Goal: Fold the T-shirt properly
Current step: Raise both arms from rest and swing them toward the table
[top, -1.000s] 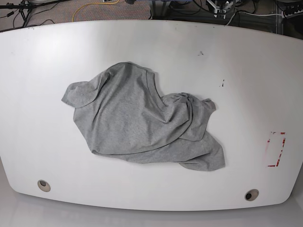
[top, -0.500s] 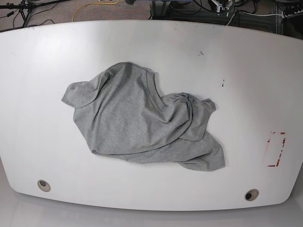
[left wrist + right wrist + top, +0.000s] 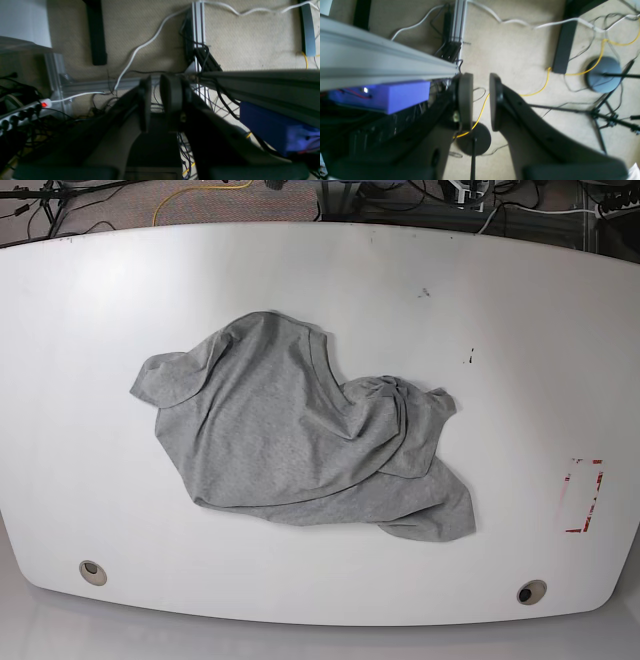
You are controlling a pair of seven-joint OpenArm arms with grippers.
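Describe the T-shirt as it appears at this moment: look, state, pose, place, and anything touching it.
The T-shirt is heather grey, soft-looking knit, lying crumpled and unfolded near the middle of the white table. One short sleeve sticks out at the base view's left, the ribbed neckline sits near the upper middle, and layered folds bunch toward the lower right. No lettering shows. Only the table touches it; no arm is over it.

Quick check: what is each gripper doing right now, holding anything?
Left gripper: fingers nearly together, narrow gap, holding nothing.
Right gripper: fingers slightly apart, holding nothing.
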